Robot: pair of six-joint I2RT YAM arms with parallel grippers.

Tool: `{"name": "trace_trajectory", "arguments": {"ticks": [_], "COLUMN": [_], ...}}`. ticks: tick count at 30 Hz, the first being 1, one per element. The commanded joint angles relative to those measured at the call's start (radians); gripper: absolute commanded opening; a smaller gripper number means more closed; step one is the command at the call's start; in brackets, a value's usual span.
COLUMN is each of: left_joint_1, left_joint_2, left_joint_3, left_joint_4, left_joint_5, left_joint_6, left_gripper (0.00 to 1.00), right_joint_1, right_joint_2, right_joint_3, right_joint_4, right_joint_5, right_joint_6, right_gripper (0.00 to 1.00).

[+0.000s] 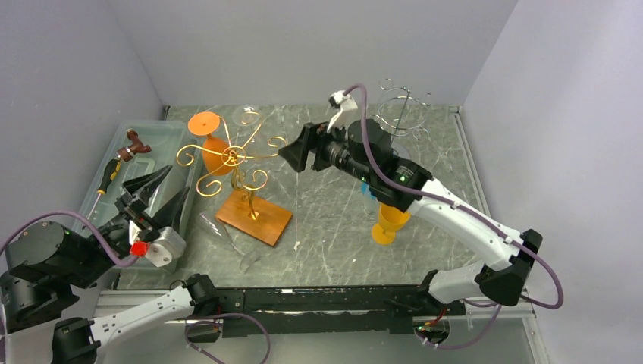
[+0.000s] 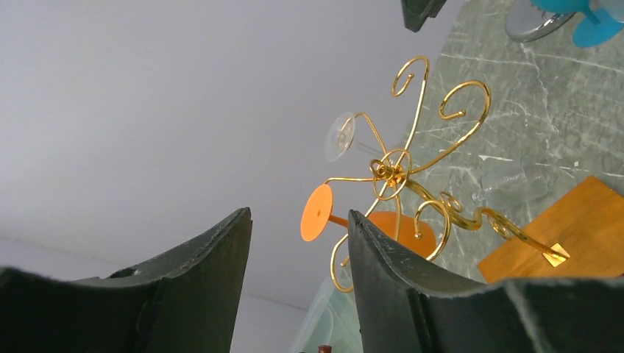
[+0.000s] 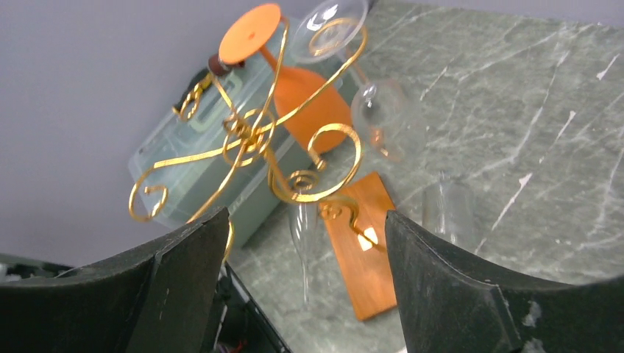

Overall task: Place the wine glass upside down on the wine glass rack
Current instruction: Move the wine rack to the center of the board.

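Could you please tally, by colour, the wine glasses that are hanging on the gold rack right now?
Orange glass: 1
Clear glass: 1
Total: 2

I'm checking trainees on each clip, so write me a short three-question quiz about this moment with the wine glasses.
1. True or false: an orange plastic wine glass hangs upside down on the gold wire rack with a wooden base.
2. The right gripper is: A) shut on a glass, B) open and empty, C) out of view.
3. Fill in: the clear wine glass on the grey marbled table in front of the rack is ____ on its side.
Key: 1 true; 2 B; 3 lying.
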Motion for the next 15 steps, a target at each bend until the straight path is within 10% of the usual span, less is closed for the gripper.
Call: {"name": "trace_trajectory", "arguments": {"ticks": [1, 15], "left_joint_1": [-0.017, -0.116], "left_joint_2": [0.013, 0.257], "left_joint_3": [-0.027, 0.232], "left_joint_4": [0.111, -0.024], "left_joint_5": [-0.08, -0.168], "left_joint_6": [-0.058, -0.145], "left_gripper": [0.55, 0.55], "right_joint_1": [-0.071, -0.157], "right_joint_2": [0.056, 0.193], "right_joint_3": [0.043, 0.061], "right_joint_4": [0.129, 0.253], "right_joint_5": [-0.149, -0.29], "right_joint_6": [0.079, 0.191], "right_gripper": [0.79, 0.63]}}
